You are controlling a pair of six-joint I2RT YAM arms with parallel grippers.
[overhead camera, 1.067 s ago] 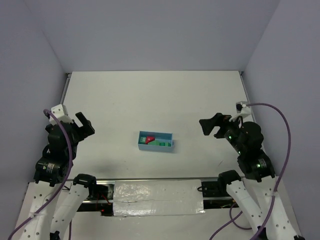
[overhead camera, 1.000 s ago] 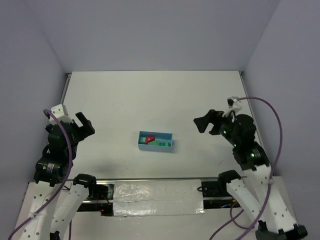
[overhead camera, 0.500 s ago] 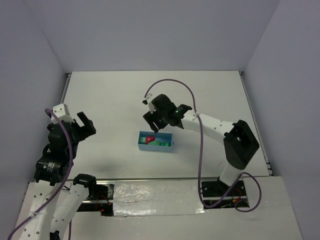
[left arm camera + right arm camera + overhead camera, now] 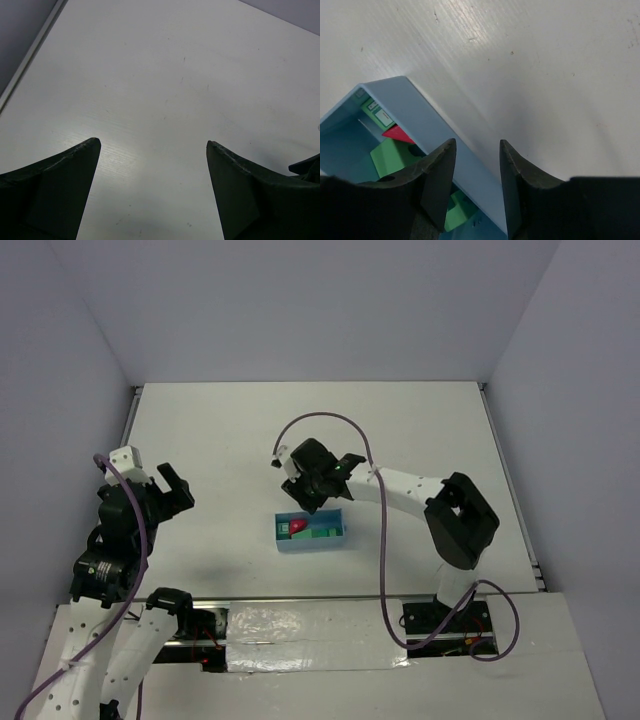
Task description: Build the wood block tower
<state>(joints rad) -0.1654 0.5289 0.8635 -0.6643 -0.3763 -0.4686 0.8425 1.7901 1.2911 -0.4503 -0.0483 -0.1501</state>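
Note:
The wood blocks lie in a light blue tray (image 4: 310,546) at mid table: a red wedge (image 4: 297,525) and green blocks (image 4: 325,533). My right gripper (image 4: 311,505) reaches down over the tray's far wall. In the right wrist view its jaws (image 4: 477,142) straddle that wall (image 4: 420,110), one finger inside the tray and one outside, narrowed but with gaps showing. The red wedge (image 4: 397,134) and green blocks (image 4: 392,157) lie just left of the inner finger. My left gripper (image 4: 178,487) hangs open at the left, over bare table (image 4: 154,144).
A raised rim runs along the table's left edge (image 4: 133,410) and right edge (image 4: 487,400). The right arm's purple cable (image 4: 330,420) loops above the tray. Grey walls close in the back and sides.
The right arm swung from the right side across to the tray and lowered onto its far wall, jaws narrowing. The tray shifted slightly toward me. The left arm stayed put.

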